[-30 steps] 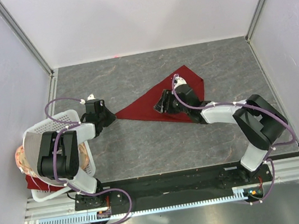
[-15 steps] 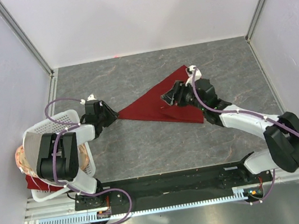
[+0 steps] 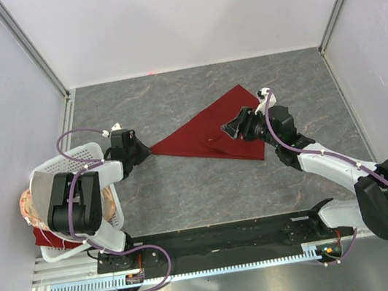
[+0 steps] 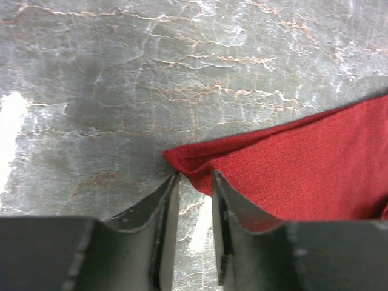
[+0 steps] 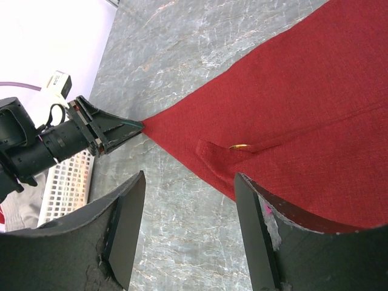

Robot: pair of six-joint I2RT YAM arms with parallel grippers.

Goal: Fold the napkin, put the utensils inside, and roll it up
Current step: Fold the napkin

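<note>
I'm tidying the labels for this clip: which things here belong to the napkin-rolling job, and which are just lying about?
Job in hand: maroon napkin, folded into a triangle; gold utensil tip peeking from its fold; left gripper at its corner; right gripper, open above it.

Lying about: white basket; grey-beige cloth draped over it; red cloth at its near end.

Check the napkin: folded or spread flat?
Folded. The napkin lies as a triangle, and two layered edges show at its tip by the left gripper.
</note>
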